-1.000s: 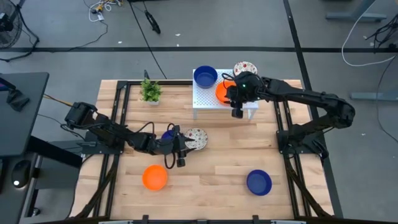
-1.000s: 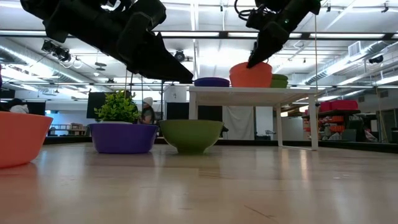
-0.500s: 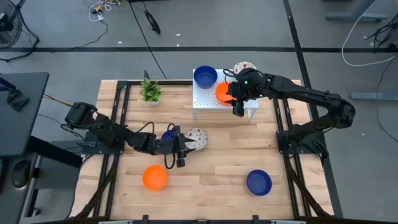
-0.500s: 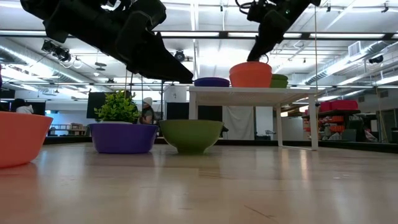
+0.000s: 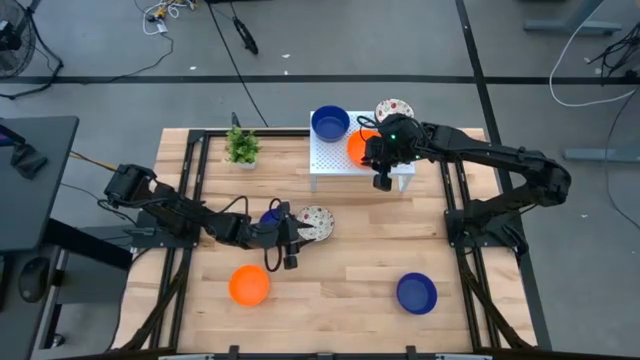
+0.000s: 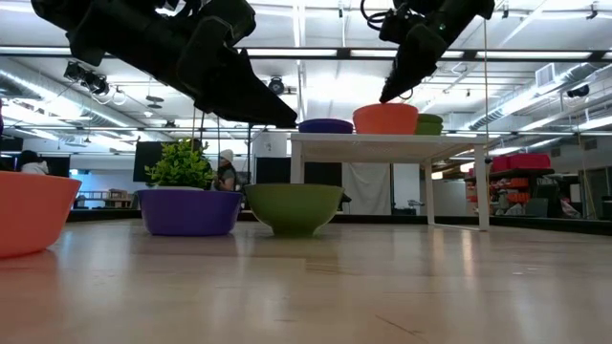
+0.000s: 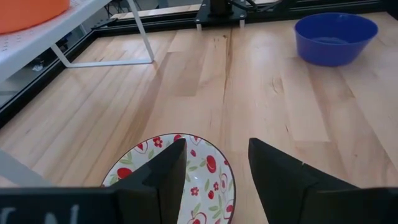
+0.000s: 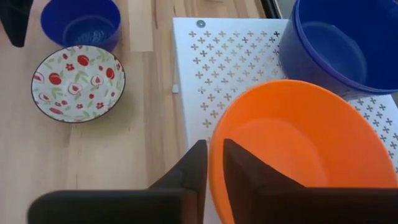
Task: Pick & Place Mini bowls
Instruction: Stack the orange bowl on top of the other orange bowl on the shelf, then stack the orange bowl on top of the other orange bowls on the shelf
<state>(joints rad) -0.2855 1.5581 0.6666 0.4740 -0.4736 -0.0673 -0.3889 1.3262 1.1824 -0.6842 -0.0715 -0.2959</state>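
Note:
On the white perforated stand point(image 5: 390, 172) sit a blue bowl point(image 5: 329, 123), an orange bowl point(image 5: 356, 147) and a speckled bowl point(image 5: 394, 109). My right gripper point(image 8: 214, 143) is shut on the orange bowl point(image 8: 292, 149), reaching in from the stand's right side. My left gripper point(image 7: 216, 142) is open at mid-table. One finger is over the inside of a speckled bowl point(image 7: 199, 180) and one is outside its rim, neither touching. That bowl point(image 5: 318, 222) rests on the table beside a blue bowl point(image 5: 271, 214). My right gripper has the orange bowl's rim point(image 8: 217, 130) between its two fingers, on the bowl's near-right side. One finger is inside the bowl and one outside. The fingers slant down from the table's right. The bowl's base rests on the stand point(image 6: 382, 140).
An orange bowl point(image 5: 248, 285) and a blue bowl point(image 5: 416, 293) lie loose near the table's front edge. A small potted plant point(image 5: 241, 146) stands at the far left beside the stand. Black frame rails run along both sides of the table.
In the low view the orange bowl's top edge sits lower on the stand than half a second ago. My right gripper has stayed at its rim.

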